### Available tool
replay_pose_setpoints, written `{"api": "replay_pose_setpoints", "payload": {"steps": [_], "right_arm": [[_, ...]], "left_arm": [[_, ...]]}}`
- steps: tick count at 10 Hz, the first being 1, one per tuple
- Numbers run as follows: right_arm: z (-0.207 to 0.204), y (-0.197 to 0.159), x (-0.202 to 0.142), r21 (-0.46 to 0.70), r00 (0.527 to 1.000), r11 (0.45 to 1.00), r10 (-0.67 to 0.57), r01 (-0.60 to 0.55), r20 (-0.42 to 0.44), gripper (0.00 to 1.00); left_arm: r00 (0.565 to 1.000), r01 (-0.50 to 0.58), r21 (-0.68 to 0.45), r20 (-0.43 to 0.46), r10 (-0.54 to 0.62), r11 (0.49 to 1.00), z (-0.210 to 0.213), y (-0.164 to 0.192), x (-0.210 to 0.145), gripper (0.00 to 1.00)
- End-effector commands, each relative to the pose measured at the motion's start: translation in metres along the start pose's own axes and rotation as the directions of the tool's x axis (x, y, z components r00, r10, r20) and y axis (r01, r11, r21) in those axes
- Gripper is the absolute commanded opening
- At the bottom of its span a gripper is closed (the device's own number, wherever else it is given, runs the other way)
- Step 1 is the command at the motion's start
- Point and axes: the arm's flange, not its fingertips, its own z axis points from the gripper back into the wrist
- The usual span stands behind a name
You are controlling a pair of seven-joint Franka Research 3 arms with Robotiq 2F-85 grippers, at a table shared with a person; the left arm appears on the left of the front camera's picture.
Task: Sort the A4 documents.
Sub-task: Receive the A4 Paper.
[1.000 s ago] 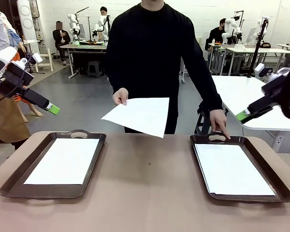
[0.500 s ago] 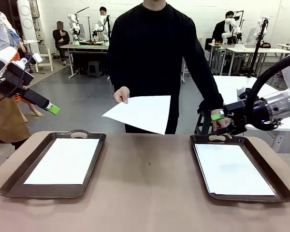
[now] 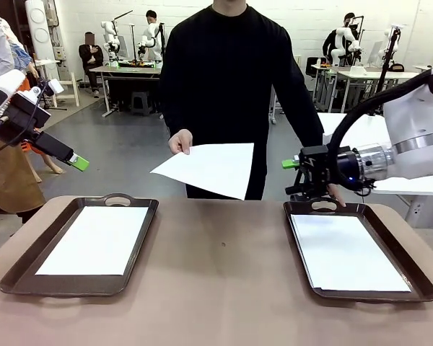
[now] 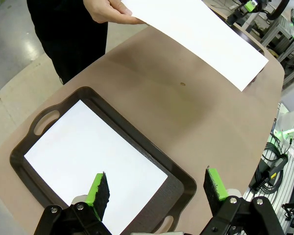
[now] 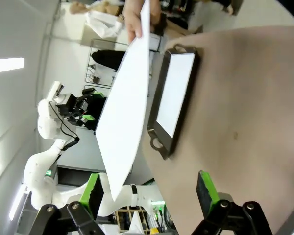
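Nearest me in the front view lay the brown worktop [image 3: 224, 288], with two dark trays on it. The left tray [image 3: 29, 268] sat at lower left, a white sheet [image 3: 97, 238] flat inside it. The right tray [image 3: 400, 263] sat at lower right, and it too carried a sheet [image 3: 346, 254] lying flat within its rim.

Beyond the trays I saw my two arms. The left hand [image 3: 78, 163] hung at the left edge of the frame, above and outside the left tray, touching nothing; in its wrist view the green pads [image 4: 99, 191] stood well apart, released, with the left tray's sheet below them. The right hand [image 3: 291, 164] reached in from the right, level above the far handle of the right tray, pointing toward the middle of the frame. Its wrist view showed the pads [image 5: 204, 190] spread wide and empty.

Farther off, at the worktop's far edge, stood a person in black. One of their hands [image 3: 179, 143] held a third sheet [image 3: 208, 169] by its corner in the air at the centre of the frame, clear of the worktop, between the two trays and near the right hand's tips without touching them.
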Motion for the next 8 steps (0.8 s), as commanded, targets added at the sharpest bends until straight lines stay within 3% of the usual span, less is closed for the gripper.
{"api": "replay_pose_setpoints", "payload": {"steps": [1,5,8], "right_arm": [[-0.014,0.009,0.015,0.073,1.000,0.997,-0.018,0.019,-0.008,1.00],[-0.068,0.011,0.014,0.138,0.993,0.987,-0.072,0.084,-0.092,1.00],[-0.089,0.007,0.012,0.151,0.994,0.984,-0.085,0.093,-0.063,1.00]], "left_arm": [[1.000,0.005,0.000,-0.001,-0.005,1.000,0.000,0.000,0.000,1.00],[1.000,0.005,0.000,-0.001,-0.005,1.000,0.000,0.000,0.000,1.00],[1.000,0.005,0.000,-0.001,-0.005,1.000,0.000,0.000,0.000,1.00]]}}
